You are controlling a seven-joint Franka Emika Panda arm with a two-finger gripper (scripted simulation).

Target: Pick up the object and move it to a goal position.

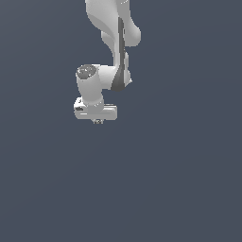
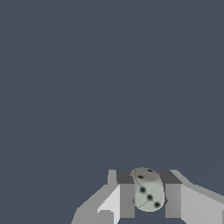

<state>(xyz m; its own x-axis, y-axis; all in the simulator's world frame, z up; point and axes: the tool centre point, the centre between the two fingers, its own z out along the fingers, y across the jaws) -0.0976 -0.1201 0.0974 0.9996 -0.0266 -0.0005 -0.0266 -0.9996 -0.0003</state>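
Note:
The object is a small pale die-like piece with black dots (image 2: 148, 190). It sits squeezed between the two grey fingers (image 2: 127, 199) of my gripper (image 2: 148, 201), which is shut on it. In the exterior view the gripper (image 1: 98, 121) hangs from the white arm in the upper middle of the picture, and only a tiny dark speck of the object (image 1: 98, 122) peeks out beneath the hand. No goal marker shows in either view.
A plain dark blue-grey surface fills both views. The white arm (image 1: 113, 42) reaches down from the top of the exterior view.

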